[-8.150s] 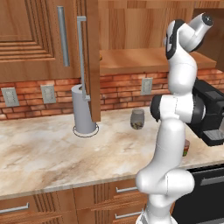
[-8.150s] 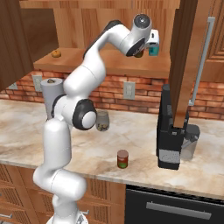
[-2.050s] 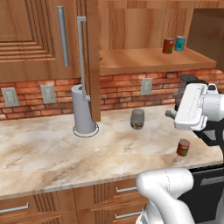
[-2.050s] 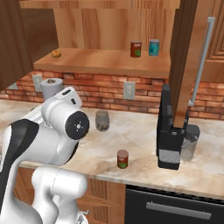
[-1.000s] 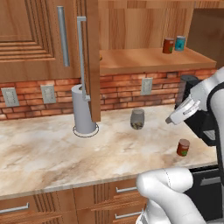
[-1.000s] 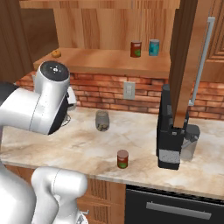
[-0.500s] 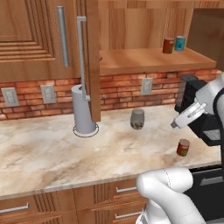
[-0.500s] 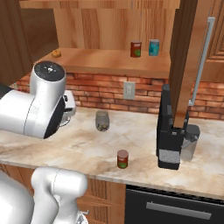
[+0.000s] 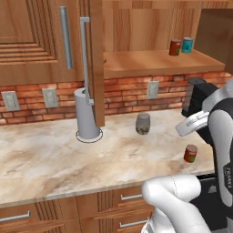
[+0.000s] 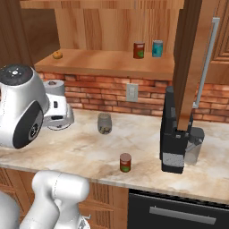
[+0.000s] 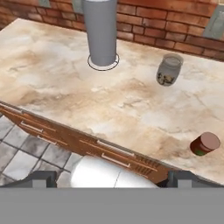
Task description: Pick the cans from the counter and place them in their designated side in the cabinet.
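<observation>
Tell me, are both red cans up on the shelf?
No, one red can is on the cabinet shelf; the other red can stands on the counter.

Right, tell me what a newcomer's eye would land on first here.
First the robot's bulky white arm, looming in the foreground of both base views. Then one red can standing alone near the front edge of the marbled counter, while a second red can sits beside a teal can on the open cabinet shelf above.
</observation>
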### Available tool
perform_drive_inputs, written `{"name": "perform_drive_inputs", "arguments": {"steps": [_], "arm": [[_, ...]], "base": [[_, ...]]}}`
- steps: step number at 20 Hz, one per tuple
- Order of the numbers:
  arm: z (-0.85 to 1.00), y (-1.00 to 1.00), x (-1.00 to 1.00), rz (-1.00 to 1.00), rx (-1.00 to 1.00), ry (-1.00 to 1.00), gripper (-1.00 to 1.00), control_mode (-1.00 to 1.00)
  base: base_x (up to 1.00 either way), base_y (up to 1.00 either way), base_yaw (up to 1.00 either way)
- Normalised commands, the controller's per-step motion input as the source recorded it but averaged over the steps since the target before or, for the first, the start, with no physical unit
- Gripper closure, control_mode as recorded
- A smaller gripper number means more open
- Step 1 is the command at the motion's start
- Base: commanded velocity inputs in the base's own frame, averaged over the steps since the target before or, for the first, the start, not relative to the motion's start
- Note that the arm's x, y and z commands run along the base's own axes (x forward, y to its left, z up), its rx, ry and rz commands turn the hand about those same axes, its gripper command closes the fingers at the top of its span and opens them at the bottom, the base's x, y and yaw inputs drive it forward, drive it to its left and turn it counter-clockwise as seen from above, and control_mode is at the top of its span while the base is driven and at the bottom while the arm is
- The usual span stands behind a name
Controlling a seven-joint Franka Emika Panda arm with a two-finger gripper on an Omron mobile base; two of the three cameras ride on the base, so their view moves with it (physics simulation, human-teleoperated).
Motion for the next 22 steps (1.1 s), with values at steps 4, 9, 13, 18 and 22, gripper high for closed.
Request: {"name": "perform_drive_inputs", "arguments": {"steps": [4,9,13,18,22], "arm": [[0.00,-0.33,0.00,-0.06,-0.09,0.11,-1.00,-1.00],[0.00,-0.34,0.00,-0.08,-0.13,0.14,-1.00,-1.00],[-0.01,-0.28,0.00,-0.09,-0.13,0.15,-1.00,-1.00],[-0.08,-0.23,0.00,-0.08,-0.05,0.06,-1.00,-1.00],[-0.18,-0.14,0.00,-0.07,0.00,0.00,-1.00,-1.00]], "base": [[0.00,0.00,0.00],[0.00,0.00,0.00],[0.00,0.00,0.00],[0.00,0.00,0.00],[0.00,0.00,0.00]]}}
